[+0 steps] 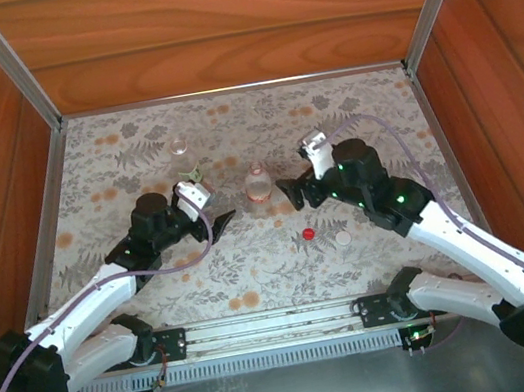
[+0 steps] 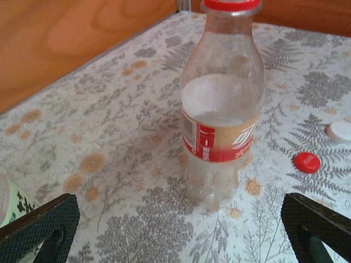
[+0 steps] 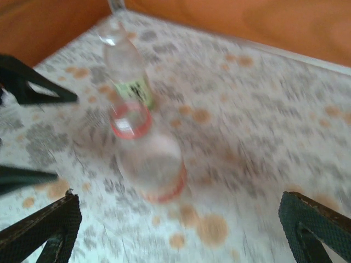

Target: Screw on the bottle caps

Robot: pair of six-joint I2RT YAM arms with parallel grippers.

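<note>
- The overhead view is evenly and warmly lit; the worktop [image 1: 350, 119] reads bright, with only faint, soft shadows.
- The left wrist view is sharp: the red-labelled bottle [image 2: 222, 109] shows crisp (slight sheen on its shoulder).
- The right wrist view is heavily motion-blurred, its floral print smeared.

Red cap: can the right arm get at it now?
Probably yes: the red cap lies in the open near the right gripper, jaws open, with the white cap apart from it.
</note>
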